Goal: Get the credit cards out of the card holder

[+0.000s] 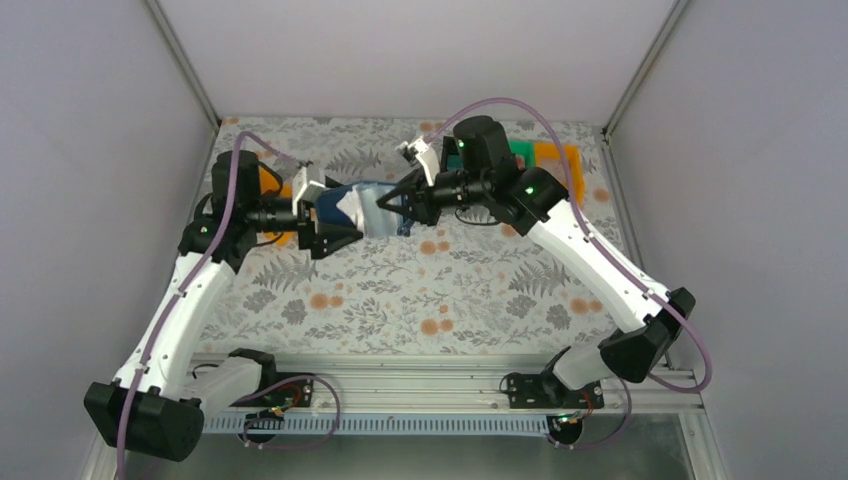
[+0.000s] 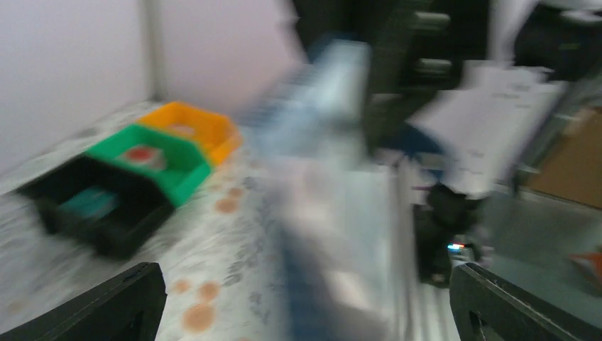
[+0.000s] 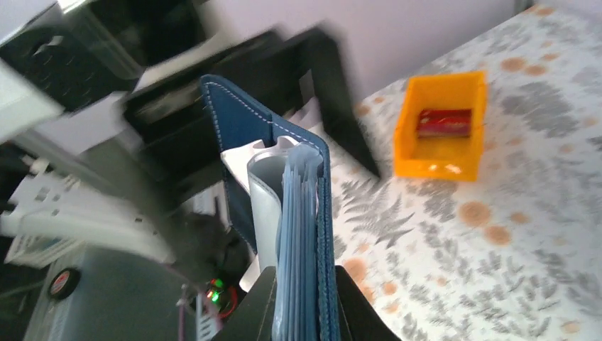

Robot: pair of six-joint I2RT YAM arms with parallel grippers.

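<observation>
My right gripper (image 1: 397,206) is clamped on the card holder (image 3: 238,124), its long axis pointing straight out from my fingers. My left gripper (image 1: 334,229) is spread open at its far end.

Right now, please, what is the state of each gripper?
Left gripper: open, jaws wide apart.
Right gripper: closed on the card holder.

The desk (image 1: 400,300) is covered by a cloth printed with grey ferns and orange blossoms. A pale lilac-grey left wall (image 1: 80,150), back wall (image 1: 400,50) and right wall (image 1: 760,150) close three edges. Metal posts (image 1: 185,60) rise at both far corners, and an aluminium rail (image 1: 420,375) runs along the near edge. The light is soft and even.
</observation>
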